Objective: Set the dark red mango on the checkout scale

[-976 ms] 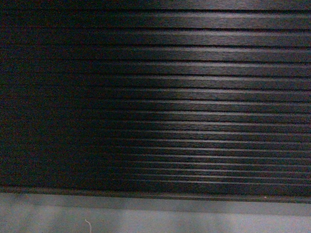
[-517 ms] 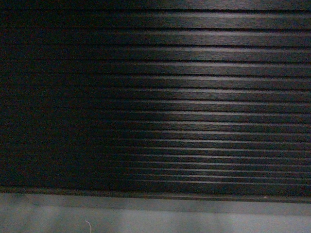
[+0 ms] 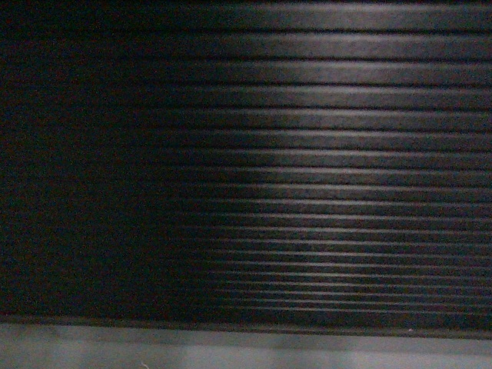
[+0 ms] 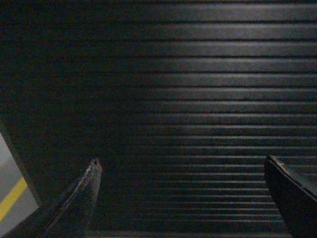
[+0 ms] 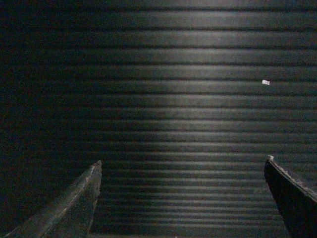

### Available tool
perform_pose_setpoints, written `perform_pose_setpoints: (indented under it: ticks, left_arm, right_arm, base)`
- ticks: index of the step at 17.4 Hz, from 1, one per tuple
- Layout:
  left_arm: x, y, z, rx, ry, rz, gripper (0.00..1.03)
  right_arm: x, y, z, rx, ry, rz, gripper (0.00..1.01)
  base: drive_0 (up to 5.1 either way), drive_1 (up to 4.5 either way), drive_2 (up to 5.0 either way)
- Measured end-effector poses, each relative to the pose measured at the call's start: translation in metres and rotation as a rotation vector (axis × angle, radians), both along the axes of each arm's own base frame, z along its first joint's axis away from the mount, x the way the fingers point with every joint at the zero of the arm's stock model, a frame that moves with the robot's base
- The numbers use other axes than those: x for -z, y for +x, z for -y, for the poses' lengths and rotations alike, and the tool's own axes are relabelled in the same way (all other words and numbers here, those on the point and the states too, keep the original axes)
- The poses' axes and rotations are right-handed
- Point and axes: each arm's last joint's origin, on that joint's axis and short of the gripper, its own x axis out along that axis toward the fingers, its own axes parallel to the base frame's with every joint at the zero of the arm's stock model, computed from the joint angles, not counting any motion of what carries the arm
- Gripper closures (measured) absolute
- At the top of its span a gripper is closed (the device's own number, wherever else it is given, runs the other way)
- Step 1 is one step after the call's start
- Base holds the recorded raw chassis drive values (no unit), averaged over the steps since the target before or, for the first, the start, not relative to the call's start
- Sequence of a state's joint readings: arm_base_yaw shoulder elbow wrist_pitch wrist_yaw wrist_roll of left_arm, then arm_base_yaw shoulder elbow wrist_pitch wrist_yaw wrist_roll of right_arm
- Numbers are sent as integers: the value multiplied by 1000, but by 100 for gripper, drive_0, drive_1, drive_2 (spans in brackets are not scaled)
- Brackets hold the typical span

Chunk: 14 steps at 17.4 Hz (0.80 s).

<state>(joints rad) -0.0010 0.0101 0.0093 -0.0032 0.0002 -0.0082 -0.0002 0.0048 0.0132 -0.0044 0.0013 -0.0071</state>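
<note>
The pictures are dark and a bit blurry. The checkout (image 3: 307, 154) fills almost all of the head view. Only its front shows, a dark wall with long lines running side to side. Its top is cut off, so nothing that may sit up there can be seen. The left part of this wall is so dark that the lines are hard to make out. A soft patch of light falls on the right part. Along the bottom runs a grey strip (image 3: 246, 350).

The dark red mango and the scale do not show in any picture, so where they are cannot be told.

The left hand (image 4: 181, 166) has its two fingers spread wide apart. Nothing is between them. One finger (image 4: 81, 198) pokes up at the lower left and the other is cut off by the lower right edge. Behind them is the same lined wall. At the far left corner a bit of grey floor (image 4: 6, 168) with a yellow line (image 4: 11, 198) peeks out.

The right hand (image 5: 182, 166) is spread wide too, and it holds nothing. A tiny white speck (image 5: 266, 82) sits on the wall.
</note>
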Motion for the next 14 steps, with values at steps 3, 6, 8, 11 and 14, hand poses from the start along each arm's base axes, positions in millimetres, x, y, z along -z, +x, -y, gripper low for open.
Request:
perform_pose_setpoints:
  ticks: [3, 6, 8, 11, 14]
  left_arm:
    - [0, 0, 0, -1, 3, -1, 5]
    - [0, 0, 0, 1, 7, 0, 5]
    - [0, 0, 0, -2, 8, 0, 5]
    - [0, 0, 0, -1, 8, 0, 5]
    - [0, 0, 0, -1, 8, 0, 5]
  right_arm:
    - [0, 0, 0, -2, -1, 1, 3]
    - [0, 0, 0, -1, 0, 0, 3]
    - [0, 0, 0, -1, -2, 2, 3]
    - [0, 0, 0, -2, -1, 0, 3]
    - [0, 0, 0, -2, -1, 1, 3]
  base:
    - [0, 0, 0]
    - [0, 0, 0]
    - [0, 0, 0]
    - [0, 0, 0]
    - [0, 0, 0]
